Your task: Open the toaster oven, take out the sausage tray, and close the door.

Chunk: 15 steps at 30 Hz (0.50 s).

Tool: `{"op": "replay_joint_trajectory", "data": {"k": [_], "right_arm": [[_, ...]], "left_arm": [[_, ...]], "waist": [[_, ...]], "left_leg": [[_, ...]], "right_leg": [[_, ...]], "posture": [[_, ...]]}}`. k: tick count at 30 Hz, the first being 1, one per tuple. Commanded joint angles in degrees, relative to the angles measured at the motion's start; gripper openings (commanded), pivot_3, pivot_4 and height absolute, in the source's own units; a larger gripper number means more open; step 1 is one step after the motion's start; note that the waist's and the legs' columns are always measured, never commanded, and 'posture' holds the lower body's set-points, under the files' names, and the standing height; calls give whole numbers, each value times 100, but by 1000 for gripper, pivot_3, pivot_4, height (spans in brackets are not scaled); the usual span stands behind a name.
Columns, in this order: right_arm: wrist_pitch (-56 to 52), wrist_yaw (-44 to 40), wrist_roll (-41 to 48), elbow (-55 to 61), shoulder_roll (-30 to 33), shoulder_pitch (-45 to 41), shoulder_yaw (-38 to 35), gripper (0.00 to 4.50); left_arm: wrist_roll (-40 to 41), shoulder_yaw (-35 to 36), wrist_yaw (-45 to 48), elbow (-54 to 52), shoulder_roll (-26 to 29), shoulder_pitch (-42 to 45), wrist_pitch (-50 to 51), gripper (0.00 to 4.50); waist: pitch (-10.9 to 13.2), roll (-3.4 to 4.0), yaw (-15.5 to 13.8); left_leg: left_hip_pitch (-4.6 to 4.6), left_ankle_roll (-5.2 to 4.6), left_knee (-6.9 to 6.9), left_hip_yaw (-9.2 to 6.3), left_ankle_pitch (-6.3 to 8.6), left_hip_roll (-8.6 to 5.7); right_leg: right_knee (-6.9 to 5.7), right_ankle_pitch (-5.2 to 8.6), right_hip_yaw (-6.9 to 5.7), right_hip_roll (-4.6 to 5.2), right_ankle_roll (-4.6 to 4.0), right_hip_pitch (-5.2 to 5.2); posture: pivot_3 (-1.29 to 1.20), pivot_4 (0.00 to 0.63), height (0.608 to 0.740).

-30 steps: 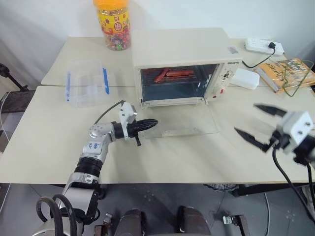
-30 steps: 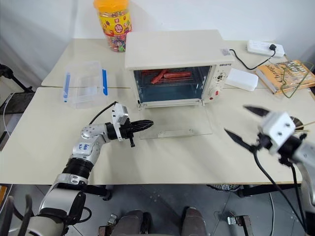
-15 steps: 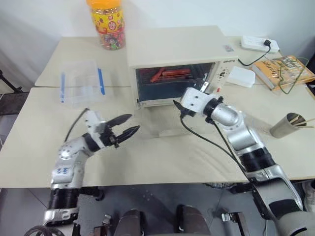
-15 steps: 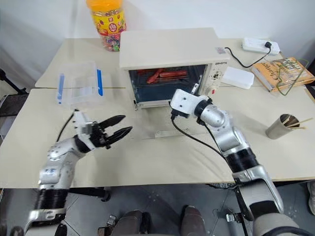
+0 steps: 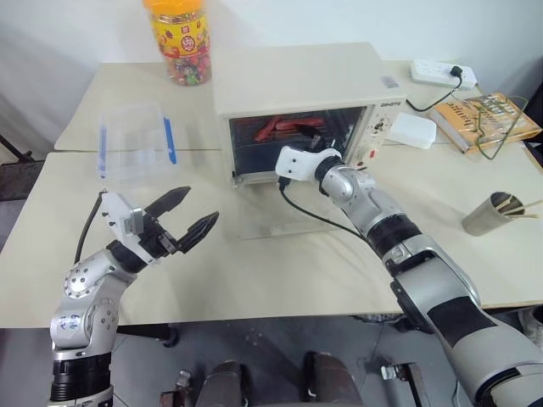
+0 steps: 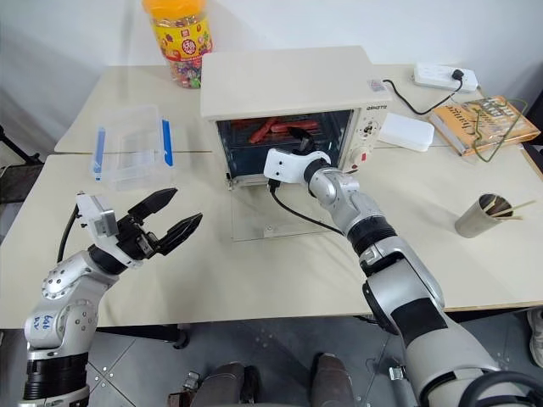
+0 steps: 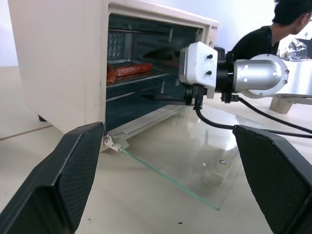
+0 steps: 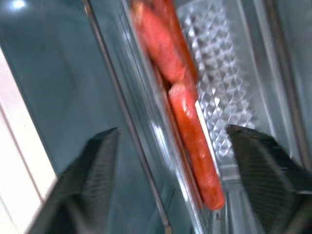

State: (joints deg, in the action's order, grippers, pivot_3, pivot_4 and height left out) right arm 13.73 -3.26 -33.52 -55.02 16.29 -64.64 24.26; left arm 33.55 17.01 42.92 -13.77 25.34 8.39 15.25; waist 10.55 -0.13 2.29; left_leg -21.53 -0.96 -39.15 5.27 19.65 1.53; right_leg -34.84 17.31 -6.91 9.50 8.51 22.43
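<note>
The toaster oven (image 5: 301, 102) stands toward the far edge of the counter (image 5: 254, 280), roughly midway along it, and its door (image 6: 276, 212) lies folded flat on the counter in front of the opening. Inside, the sausage tray (image 8: 214, 92) sits on its rack with the reddish sausages (image 5: 284, 127) on it (in the right wrist view they lie just ahead of the fingers). The right gripper (image 6: 295, 134) reaches into the oven's opening, its fingers apart and clamped on nothing, with the tray's rim between them in the right wrist view; contact cannot be told. The left gripper (image 5: 185, 216) hovers above the counter left of its middle, just short of the door's left side, fingers spread wide and empty. A clear plastic box (image 5: 134, 144) with blue clips rests left of the oven, and a candy jar (image 5: 180, 41) stands at the far edge behind it. Toward the right far corner lie a power strip (image 5: 439, 74) and a book (image 5: 488, 119); a cup (image 5: 485, 216) of sticks stands near the right edge.
</note>
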Motion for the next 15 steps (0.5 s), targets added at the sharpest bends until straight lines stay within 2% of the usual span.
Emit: {"op": "replay_joint_trajectory", "data": {"k": [1,4,8,15], "right_arm": [[146,200,-26,-173,-54,-224,-12,2313],[214,286,-71,-242,-64,-277,17,1352],[288,318,-99,-248,14,-327,-6,22],[389,354,-188,-53,165,-319,-13,22]], "left_arm": [[86,-35,-2,-172,57,90,-40,4500],[29,-170,73,39,75,327,-14,4500],[-36,-456,263,668,49,1098,-16,4500],[-132,-690,592,1806,-25,2242,-193,4500]], "waist": [[0,0,34],[0,0,88],[0,0,102],[0,0,109]], "left_leg": [[0,0,2,2,0,0],[0,0,2,3,0,2],[0,5,1,6,-3,0],[-1,6,4,7,-3,-11]], "right_leg": [[0,0,0,0,-1,1],[-3,3,-1,-1,-6,3],[-7,5,-2,-5,-10,3],[-10,7,-5,-9,-13,8]], "posture": [[0,150,740],[0,150,740],[0,150,740],[0,150,740]]}}
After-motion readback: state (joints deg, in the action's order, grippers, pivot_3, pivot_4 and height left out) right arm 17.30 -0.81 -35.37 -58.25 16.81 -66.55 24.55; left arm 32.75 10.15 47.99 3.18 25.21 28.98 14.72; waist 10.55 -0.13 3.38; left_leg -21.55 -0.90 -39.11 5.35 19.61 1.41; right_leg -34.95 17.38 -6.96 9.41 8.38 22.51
